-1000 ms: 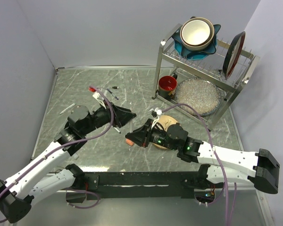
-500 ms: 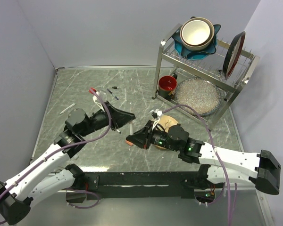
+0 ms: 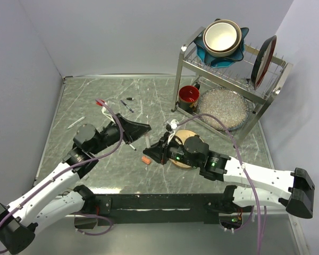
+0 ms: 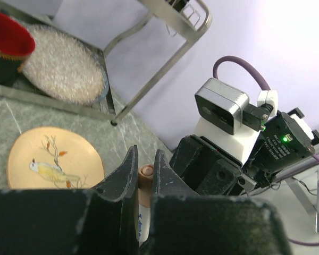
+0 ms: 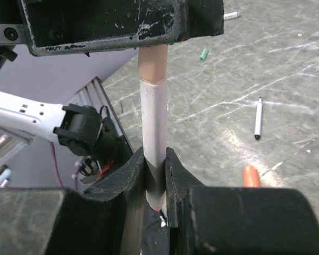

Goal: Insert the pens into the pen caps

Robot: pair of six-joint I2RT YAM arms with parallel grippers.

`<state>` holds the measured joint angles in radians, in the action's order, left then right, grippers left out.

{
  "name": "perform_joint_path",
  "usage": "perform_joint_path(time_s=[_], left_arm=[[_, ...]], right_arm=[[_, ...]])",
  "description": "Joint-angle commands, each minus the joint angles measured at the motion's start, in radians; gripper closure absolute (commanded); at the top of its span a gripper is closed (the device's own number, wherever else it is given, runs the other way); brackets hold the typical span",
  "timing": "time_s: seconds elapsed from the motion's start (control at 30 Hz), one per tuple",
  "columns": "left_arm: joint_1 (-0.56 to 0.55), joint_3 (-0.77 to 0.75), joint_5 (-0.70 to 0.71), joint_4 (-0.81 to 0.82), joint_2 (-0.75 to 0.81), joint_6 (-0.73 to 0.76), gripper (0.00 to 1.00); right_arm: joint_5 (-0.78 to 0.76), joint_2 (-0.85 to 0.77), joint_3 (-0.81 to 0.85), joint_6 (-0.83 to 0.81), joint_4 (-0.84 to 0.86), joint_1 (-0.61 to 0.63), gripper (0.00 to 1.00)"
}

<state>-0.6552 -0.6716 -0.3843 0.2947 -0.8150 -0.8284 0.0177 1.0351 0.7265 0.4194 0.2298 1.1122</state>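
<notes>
A white pen (image 3: 148,139) is held between both grippers above the table. My right gripper (image 3: 153,151) is shut on its white barrel (image 5: 153,117), and a reddish tip shows below the jaws (image 5: 155,175). My left gripper (image 3: 145,129) is shut on the pen's peach-coloured end (image 4: 145,172). I cannot tell whether that end is a cap. An orange-red cap (image 3: 145,160) lies loose on the table near the right gripper and also shows in the right wrist view (image 5: 249,175). Thin dark pens (image 3: 126,106) lie farther back. A white pen (image 5: 258,118) and a green cap (image 5: 203,53) lie on the table.
A bird-painted plate (image 3: 187,137) lies under the right arm. It also shows in the left wrist view (image 4: 53,159). A metal dish rack (image 3: 228,69) with bowls stands at the back right, with a red cup (image 3: 189,94) on its lower shelf. Another white pen (image 3: 76,122) lies at the left.
My right gripper has barely moved. The white pen now shows between the two grippers. The left gripper has shifted slightly.
</notes>
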Motion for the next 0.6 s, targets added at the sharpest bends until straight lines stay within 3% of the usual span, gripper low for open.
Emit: perform_joint_path(time_s=[0.0, 0.2, 0.43, 0.57], left_arm=[[-0.023, 0.076, -0.137, -0.109, 0.002, 0.000, 0.99], [-0.038, 0.161, -0.194, 0.041, 0.011, -0.021, 0.99], [-0.052, 0.234, -0.258, 0.128, -0.015, -0.064, 0.99], [-0.069, 0.241, -0.229, 0.057, -0.023, -0.071, 0.99]], right_arm=[[-0.056, 0.002, 0.216, -0.045, 0.217, -0.093, 1.00], [0.103, 0.043, 0.272, 0.039, 0.253, -0.199, 1.00], [0.154, 0.046, 0.277, 0.025, 0.292, -0.236, 1.00], [0.134, 0.055, 0.300, 0.009, 0.289, -0.239, 1.00]])
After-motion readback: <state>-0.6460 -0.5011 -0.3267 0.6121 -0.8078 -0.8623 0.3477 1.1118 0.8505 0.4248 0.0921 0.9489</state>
